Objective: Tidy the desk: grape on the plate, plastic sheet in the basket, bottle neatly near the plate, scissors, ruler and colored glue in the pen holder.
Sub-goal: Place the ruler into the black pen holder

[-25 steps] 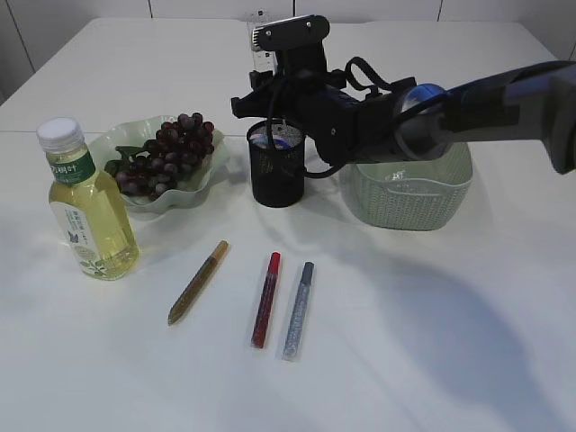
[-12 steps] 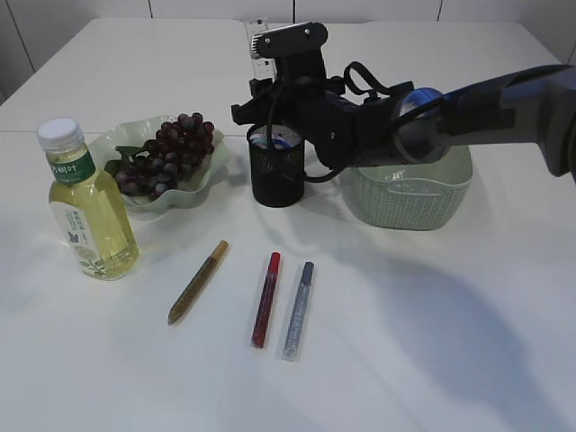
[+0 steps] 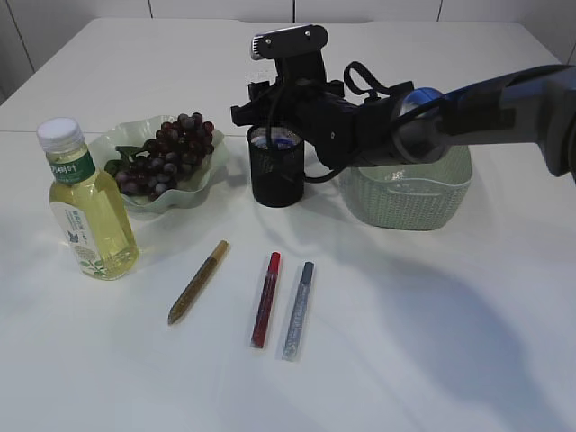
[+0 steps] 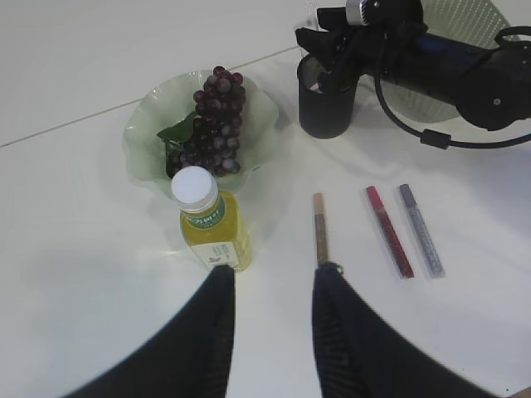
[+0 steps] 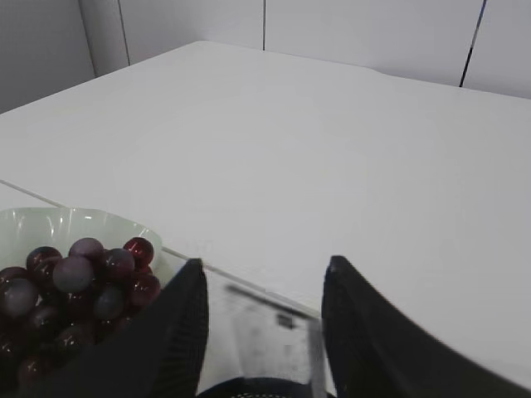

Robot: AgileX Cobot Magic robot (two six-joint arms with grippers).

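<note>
My right gripper [image 3: 274,112] hangs just over the black mesh pen holder [image 3: 276,175]. Its jaws [image 5: 264,278] stand open around a clear ruler [image 5: 274,332], which is blurred, stands in the holder's mouth and leaves a slim gap to the right finger. Grapes [image 3: 166,153] lie on the green plate [image 3: 108,144], and the bottle [image 3: 85,202] of yellow drink stands at its front left. Gold [image 3: 198,282], red [image 3: 265,299] and silver [image 3: 298,310] glue sticks lie on the table. High above them, my left gripper [image 4: 278,278] is open and empty. Scissors and plastic sheet do not show clearly.
The green basket [image 3: 409,198] stands right of the pen holder, its inside hidden by my right arm. Something blue and white shows inside the holder. The white table runs wide on the front and right sides.
The ruler's top, which stuck up behind the right gripper, has sunk out of sight as the jaws widened. The left gripper has not moved.
</note>
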